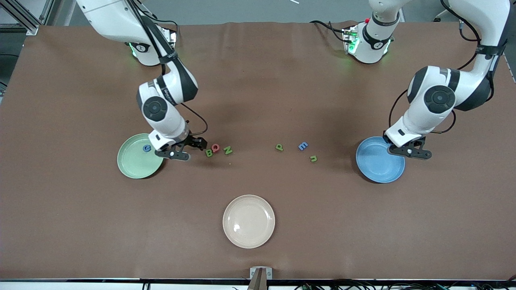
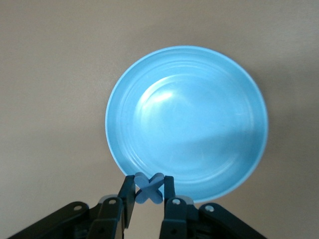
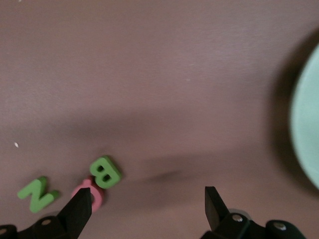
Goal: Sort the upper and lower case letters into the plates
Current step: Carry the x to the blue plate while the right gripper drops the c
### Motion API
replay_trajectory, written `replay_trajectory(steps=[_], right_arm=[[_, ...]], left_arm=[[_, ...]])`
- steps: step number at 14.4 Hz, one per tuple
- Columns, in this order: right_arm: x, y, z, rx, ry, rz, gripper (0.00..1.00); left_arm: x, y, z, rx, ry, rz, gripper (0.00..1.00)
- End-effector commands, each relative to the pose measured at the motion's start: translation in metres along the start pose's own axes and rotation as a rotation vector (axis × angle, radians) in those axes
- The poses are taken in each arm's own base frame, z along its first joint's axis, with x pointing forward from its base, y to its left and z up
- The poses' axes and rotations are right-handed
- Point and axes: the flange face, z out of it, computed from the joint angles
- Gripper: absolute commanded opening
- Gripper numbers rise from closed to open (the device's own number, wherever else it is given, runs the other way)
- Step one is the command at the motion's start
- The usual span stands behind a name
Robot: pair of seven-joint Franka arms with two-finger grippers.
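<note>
Left wrist view: my left gripper (image 2: 148, 191) pinches a small blue letter x (image 2: 149, 188) just above the blue plate's (image 2: 187, 64) rim, so I need only carry it inward. My right gripper (image 3: 148, 205), fingers spread, hangs beside the green B (image 3: 104, 172).
</note>
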Motion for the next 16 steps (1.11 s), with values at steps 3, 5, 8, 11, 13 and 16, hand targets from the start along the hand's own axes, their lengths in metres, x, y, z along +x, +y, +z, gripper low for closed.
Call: replay_trajectory(steps=[3, 5, 8, 11, 13, 16], right_arm=[[0.002, -0.016, 0.027, 0.016, 0.032, 0.02, 1.0], [0.01, -0.019, 0.028, 0.021, 0.04, 0.024, 1.0], [0.009, -0.021, 0.038, 0.018, 0.042, 0.016, 1.0], [0.005, -0.025, 0.051, 0.023, 0.05, 0.007, 1.0], [0.005, -0.024, 0.051, 0.021, 0.049, 0.008, 1.0], [0.002, -0.023, 0.053, 0.016, 0.045, 0.003, 1.0]], left_arm=[[-0.002, -0.009, 0.035, -0.089, 0.053, 0.005, 0.09], [0.0, -0.007, 0.042, -0.106, 0.053, 0.001, 0.09], [0.001, -0.004, 0.054, -0.131, 0.056, 0.003, 0.09], [-0.001, 0.0, 0.066, -0.15, 0.04, 0.003, 0.09], [0.0, 0.003, 0.073, -0.163, 0.04, 0.001, 0.09], [0.001, 0.005, 0.079, -0.163, 0.037, 0.02, 0.09]])
